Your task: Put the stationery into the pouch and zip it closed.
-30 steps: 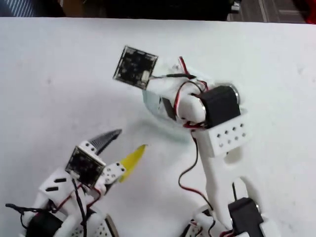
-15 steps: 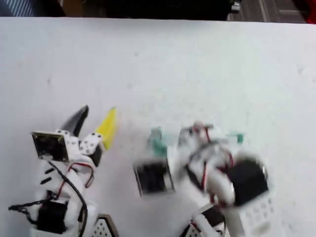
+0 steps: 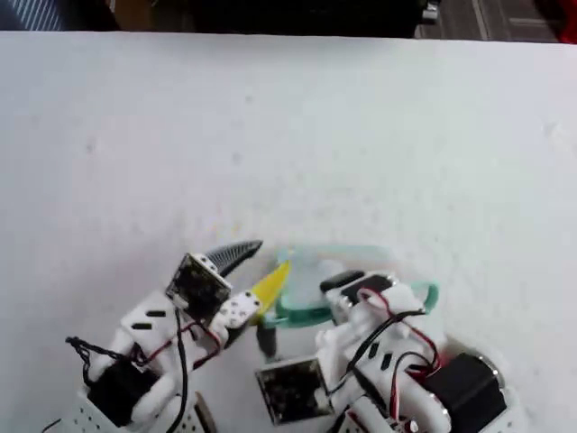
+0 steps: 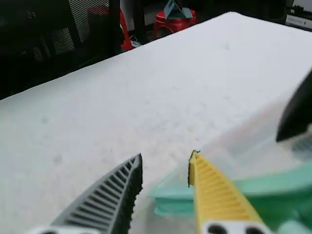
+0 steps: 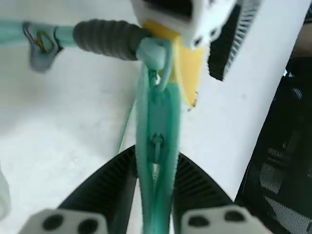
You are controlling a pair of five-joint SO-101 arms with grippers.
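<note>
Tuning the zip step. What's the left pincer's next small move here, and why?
Probably close the left pincer on the end of the pouch. It is open, with the yellow finger over the teal edge and the grey finger over bare table, so nothing braces that end. The right pincer is shut on the teal edge, so any pull would likely drag the pouch along.

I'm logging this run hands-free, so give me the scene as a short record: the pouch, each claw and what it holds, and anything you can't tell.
pouch: clear with a teal zip edge, on the white table close to both arms
right claw: shut on the pouch's teal edge
left claw: open, its yellow finger at the pouch's end
stationery: cannot tell whether any is inside
zip: cannot tell whether open or closed
</note>
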